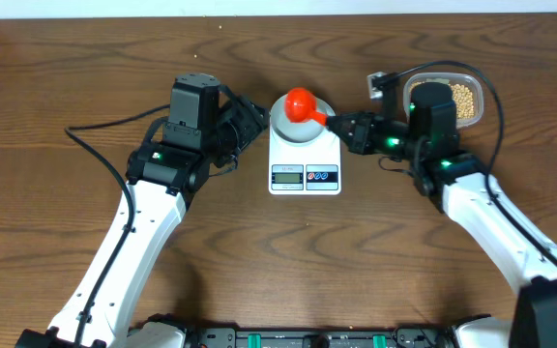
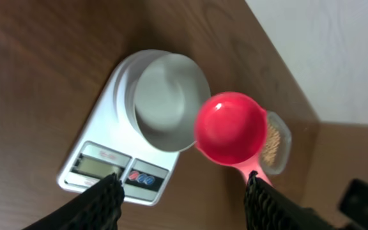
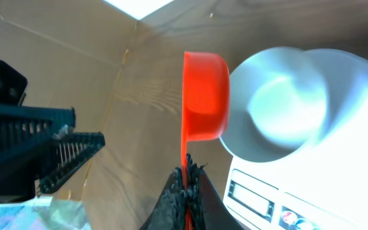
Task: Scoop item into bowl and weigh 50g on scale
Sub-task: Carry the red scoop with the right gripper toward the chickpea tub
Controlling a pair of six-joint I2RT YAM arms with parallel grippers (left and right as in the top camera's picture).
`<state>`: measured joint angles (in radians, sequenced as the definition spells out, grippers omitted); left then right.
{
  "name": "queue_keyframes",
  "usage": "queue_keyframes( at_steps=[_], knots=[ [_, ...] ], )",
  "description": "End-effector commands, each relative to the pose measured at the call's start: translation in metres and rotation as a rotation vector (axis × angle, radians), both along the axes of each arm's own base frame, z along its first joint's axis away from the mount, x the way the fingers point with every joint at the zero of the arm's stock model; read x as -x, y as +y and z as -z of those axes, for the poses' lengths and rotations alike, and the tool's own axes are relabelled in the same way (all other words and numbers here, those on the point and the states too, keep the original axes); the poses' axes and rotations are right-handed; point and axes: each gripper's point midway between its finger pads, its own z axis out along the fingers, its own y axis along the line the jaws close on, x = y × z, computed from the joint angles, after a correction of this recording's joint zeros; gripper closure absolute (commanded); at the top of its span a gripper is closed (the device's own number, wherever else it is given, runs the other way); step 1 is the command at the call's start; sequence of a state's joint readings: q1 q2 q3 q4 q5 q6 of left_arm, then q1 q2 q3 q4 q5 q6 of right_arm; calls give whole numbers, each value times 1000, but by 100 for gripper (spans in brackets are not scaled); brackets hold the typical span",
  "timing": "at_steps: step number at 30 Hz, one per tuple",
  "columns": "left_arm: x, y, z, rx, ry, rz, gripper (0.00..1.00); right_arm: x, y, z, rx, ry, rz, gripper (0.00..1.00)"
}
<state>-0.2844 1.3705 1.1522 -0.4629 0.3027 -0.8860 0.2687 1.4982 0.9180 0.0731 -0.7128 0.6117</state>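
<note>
The white scale (image 1: 304,162) stands mid-table with the pale bowl (image 1: 303,124) on it. In the left wrist view the bowl (image 2: 165,99) looks empty. A red scoop (image 1: 301,102) hangs over the bowl's rim, and my right gripper (image 1: 342,124) is shut on its handle. The right wrist view shows the scoop (image 3: 203,96) tipped on its side beside the bowl (image 3: 280,108), with the right gripper (image 3: 187,185) pinching the thin handle. The scoop (image 2: 230,128) shows no beans inside. My left gripper (image 1: 256,121) stands open just left of the scale, holding nothing. The tan beans (image 1: 464,99) lie in a clear tub.
The clear tub (image 1: 472,79) sits at the back right, behind my right arm. A black cable (image 1: 95,155) loops from my left arm above the table. The scale's display and buttons (image 2: 123,171) face the front edge.
</note>
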Motion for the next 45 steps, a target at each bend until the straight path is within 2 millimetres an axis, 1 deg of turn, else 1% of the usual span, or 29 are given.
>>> queue_keyframes(
  at_steps=[1, 2, 4, 5, 6, 7, 10, 11, 13, 14, 18, 19, 20, 22, 23, 24, 25, 29, 31, 33, 35, 37, 42, 45],
  knots=[
    [3, 0, -7, -164, -138, 190, 37, -2, -21, -46, 40, -158, 14, 99],
    [3, 0, -6, -182, -150, 211, 37, -1, -25, -49, 46, -164, 21, 99],
    [9, -2, -7, -248, -188, 294, 37, 2, -53, -62, 82, -179, 71, 99],
    [12, -4, -8, -265, -199, 321, 37, 2, -61, -64, 92, -181, 85, 99],
    [16, -7, -8, -288, -215, 358, 38, 3, -71, -67, 106, -182, 103, 99],
    [25, -15, -9, -316, -233, 418, 41, 6, -87, -69, 127, -177, 133, 99],
    [39, -30, -2, -337, -211, 477, 43, 8, -114, -69, 165, -162, 201, 99],
    [46, -36, 3, -347, -192, 499, 45, 10, -124, -67, 182, -152, 228, 99],
    [58, -49, 11, -352, -164, 553, 45, 14, -139, -64, 210, -132, 265, 99],
    [67, -60, 18, -352, -143, 590, 45, 17, -146, -61, 226, -122, 279, 99],
    [85, -90, 41, -350, -83, 672, 45, 27, -157, -52, 267, -87, 283, 99],
    [87, -96, 50, -359, -60, 676, 45, 29, -159, -47, 278, -63, 292, 99],
    [87, -99, 55, -364, -47, 674, 45, 30, -160, -45, 287, -57, 293, 99],
    [89, -110, 74, -377, -5, 682, 45, 33, -161, -40, 305, -43, 286, 99],
    [92, -119, 90, -390, 21, 711, 45, 34, -161, -38, 311, -35, 285, 99],
    [93, -122, 95, -394, 30, 721, 45, 35, -161, -38, 312, -34, 284, 99],
    [95, -128, 107, -404, 50, 739, 44, 35, -162, -37, 314, -31, 285, 99],
    [97, -143, 138, -443, 58, 817, 44, 34, -166, -36, 334, -31, 302, 99],
    [94, -144, 149, -482, 52, 831, 44, 33, -167, -35, 342, -31, 310, 99],
    [87, -138, 159, -553, 49, 803, 41, 32, -167, -36, 342, -35, 311, 99],
    [80, -131, 166, -621, 36, 783, 41, 32, -167, -36, 342, -35, 311, 99],
    [74, -129, 170, -659, 19, 784, 41, 32, -167, -36, 342, -34, 310, 99],
    [64, -136, 186, -674, -10, 801, 41, 31, -171, -34, 358, -32, 328, 99],
    [61, -139, 192, -675, -18, 804, 41, 31, -171, -34, 359, -32, 330, 99]
  ],
)
